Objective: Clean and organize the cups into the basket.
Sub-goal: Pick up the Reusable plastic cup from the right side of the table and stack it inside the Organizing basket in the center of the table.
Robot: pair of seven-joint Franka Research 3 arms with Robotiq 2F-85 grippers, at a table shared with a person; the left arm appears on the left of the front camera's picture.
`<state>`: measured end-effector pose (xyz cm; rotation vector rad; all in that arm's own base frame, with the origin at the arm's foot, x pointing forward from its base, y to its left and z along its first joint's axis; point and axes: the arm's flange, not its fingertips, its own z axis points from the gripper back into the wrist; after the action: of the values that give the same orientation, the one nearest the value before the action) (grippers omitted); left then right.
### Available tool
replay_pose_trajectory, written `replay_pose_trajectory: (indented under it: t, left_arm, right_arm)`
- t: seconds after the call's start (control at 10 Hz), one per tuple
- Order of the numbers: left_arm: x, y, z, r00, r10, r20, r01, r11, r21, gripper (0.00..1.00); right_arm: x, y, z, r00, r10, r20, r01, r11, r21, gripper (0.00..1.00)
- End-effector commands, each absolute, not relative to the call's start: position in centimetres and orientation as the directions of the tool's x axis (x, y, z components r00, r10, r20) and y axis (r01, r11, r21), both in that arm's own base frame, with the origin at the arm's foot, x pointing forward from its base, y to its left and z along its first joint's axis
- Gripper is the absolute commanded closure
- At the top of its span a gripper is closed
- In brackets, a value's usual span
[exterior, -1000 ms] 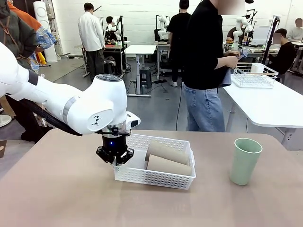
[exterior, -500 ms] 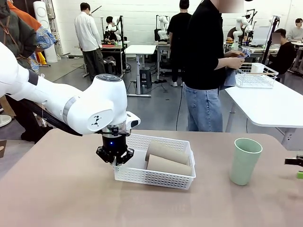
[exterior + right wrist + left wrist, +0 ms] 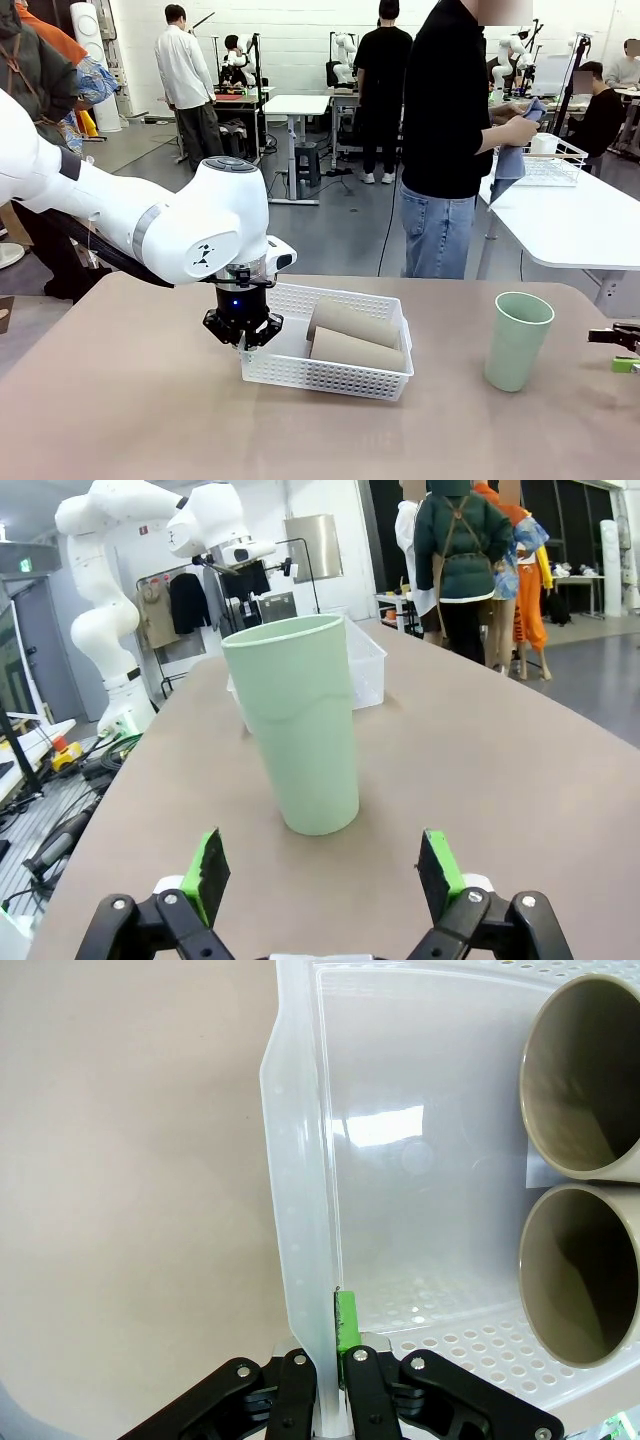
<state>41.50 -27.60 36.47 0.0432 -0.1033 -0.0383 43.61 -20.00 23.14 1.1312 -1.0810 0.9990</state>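
The white basket sits near the middle of the table. Two brown cups lie on their sides inside it, filling its 3 o'clock half. The far brown cup and the near brown cup lie side by side and touching. In the left wrist view their open mouths face the bare half of the basket floor.

The green cup stands upright, mouth up, on the table at 3 o'clock from the basket, well apart from it.

The left gripper points down at the basket's 9 o'clock end. It is clamped on that end wall, with one finger outside the rim and the green pad of the other pressed against the inside.

The right gripper is low over the table at 3 o'clock from the green cup, near it but not touching. Its fingers are spread wide apart and hold nothing. In the right wrist view the cup stands just beyond the gap between them.

A person stands past the table's far edge at 1 o'clock from the basket, holding a blue cloth in a hand.
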Motion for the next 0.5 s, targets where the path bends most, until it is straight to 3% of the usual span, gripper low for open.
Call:
replay_pose_trajectory:
  t: [0.0, 0.3, 0.4]
  left_arm:
    - [41.43, -27.8, 36.56, 0.993, -0.038, 0.111, 0.033, 0.998, 0.051, 1.0]
    - [41.43, -27.8, 36.56, 0.993, -0.038, 0.111, 0.033, 0.998, 0.051, 1.0]
    - [41.43, -27.8, 36.56, 0.993, -0.038, 0.111, 0.033, 0.998, 0.051, 1.0]
  right_arm:
    - [43.41, -19.76, 22.71, 0.212, 0.063, 0.975, -0.971, 0.123, 0.203, 0.0]
    - [43.5, -19.88, 22.79, 0.202, 0.058, 0.978, -0.971, 0.146, 0.192, 0.0]
    - [42.73, -19.9, 23.24, 0.133, 0.1, 0.986, -0.984, 0.131, 0.119, 0.0]
